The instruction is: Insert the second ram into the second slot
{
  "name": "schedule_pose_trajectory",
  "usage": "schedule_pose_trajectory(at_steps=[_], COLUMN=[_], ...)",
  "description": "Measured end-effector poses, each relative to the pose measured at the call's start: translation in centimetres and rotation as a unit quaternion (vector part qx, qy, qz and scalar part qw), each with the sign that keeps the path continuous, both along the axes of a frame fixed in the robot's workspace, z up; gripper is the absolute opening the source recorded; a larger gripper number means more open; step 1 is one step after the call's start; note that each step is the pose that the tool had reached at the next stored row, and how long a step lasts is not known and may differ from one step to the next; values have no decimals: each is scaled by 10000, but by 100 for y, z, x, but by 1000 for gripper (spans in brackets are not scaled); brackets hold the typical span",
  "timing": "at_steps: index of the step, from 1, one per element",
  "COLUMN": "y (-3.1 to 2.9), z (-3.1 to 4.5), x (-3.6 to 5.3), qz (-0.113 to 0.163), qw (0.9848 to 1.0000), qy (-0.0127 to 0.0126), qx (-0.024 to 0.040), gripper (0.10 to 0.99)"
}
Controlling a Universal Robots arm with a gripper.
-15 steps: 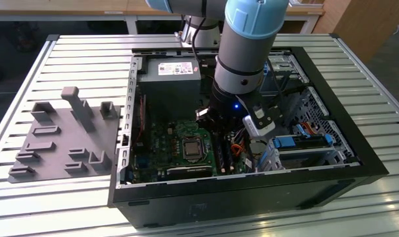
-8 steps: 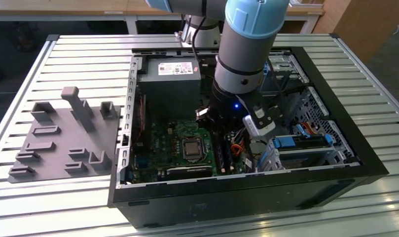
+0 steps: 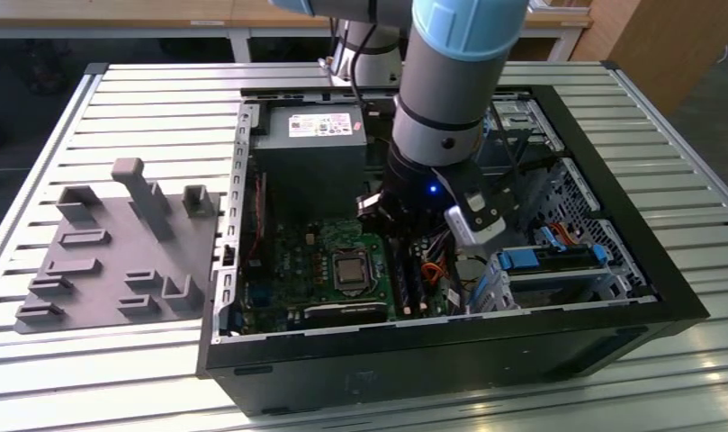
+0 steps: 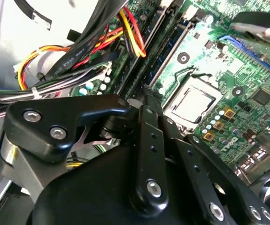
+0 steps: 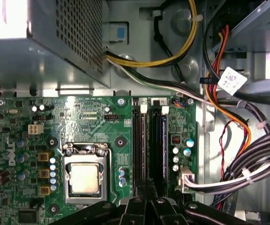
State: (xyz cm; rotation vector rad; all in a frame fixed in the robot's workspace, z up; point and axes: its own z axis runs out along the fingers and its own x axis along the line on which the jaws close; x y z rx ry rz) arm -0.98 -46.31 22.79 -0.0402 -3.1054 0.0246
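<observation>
Claw (image 5: 146, 199) low over motherboard (image 5: 92, 122).

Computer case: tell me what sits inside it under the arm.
Inside the computer case, a green motherboard carries a filled processor socket and two long memory slots. The pincer hangs over the slots' near end, covering it. Cable bundles run alongside.

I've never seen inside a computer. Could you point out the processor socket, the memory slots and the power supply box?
Processor socket (image 5: 85, 178), first wrist view, on its metal centre plate.
Memory slots (image 5: 150, 140), first wrist view, between the two long dark slots.
Power supply box (image 3: 310, 148), exterior view, on its grey top.
</observation>
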Motion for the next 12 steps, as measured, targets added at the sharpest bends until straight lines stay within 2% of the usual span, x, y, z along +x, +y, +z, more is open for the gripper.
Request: schedule_pose_trajectory(at_steps=[4,9,12], y=[-57,-73,-78], z=[-1,-9,-41], x=[0,0,0], qz=[0,0,0], qw=[10000,10000,10000], qy=[0,0,0], qx=[-9,-76,-94], gripper=[106,106,106])
